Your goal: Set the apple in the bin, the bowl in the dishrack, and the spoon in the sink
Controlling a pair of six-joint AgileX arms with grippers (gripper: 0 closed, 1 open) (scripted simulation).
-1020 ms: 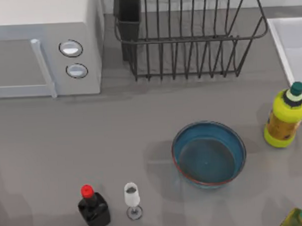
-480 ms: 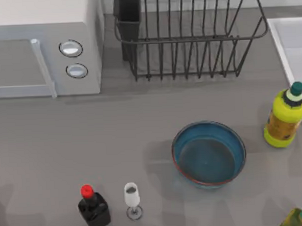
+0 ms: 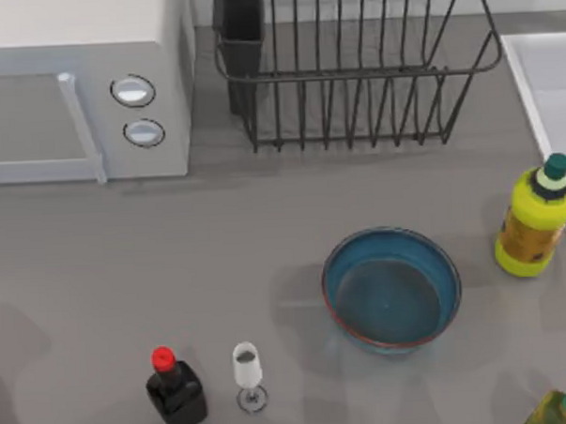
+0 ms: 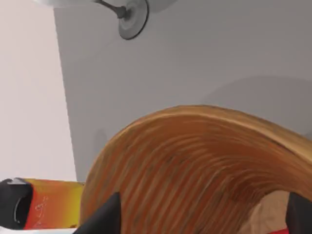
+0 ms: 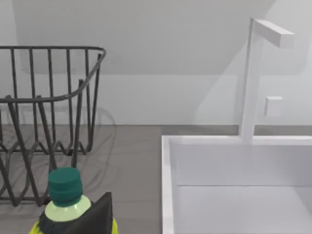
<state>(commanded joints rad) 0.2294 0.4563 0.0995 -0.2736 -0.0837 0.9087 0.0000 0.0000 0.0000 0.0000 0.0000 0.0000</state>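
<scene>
Top view: the bowl (image 3: 392,289) sits upright on the grey tabletop (image 3: 219,243), at about 4 o'clock from the centre and well apart from the dishrack (image 3: 352,68) at 12 o'clock, so that step looks undone. The rack holds nothing. A strip of the sink (image 3: 551,78) shows at 2 o'clock, and the stretch of basin seen there is bare. A yellow bottle (image 3: 535,222) stands at 3 o'clock just beside the sink's rim; a red-capped black bottle (image 3: 175,390) and a small glass (image 3: 248,375) stand at 7 o'clock.

Left wrist view: the camera looks close over a rounded wooden, basket-like vessel (image 4: 204,165), possibly the bin; a sliver of red (image 4: 287,231) peeks at the picture's edge, too little to name. Two dark fingertips (image 4: 105,217) of the left gripper stand wide apart at either side, gripping nothing visible.

Right wrist view: the right arm faces the sink (image 5: 234,185) and its faucet (image 5: 256,73), with the dishrack (image 5: 48,122) and the bottle's green cap (image 5: 63,187) nearby. One dark fingertip (image 5: 95,217) shows; how wide that gripper stands I cannot tell
</scene>
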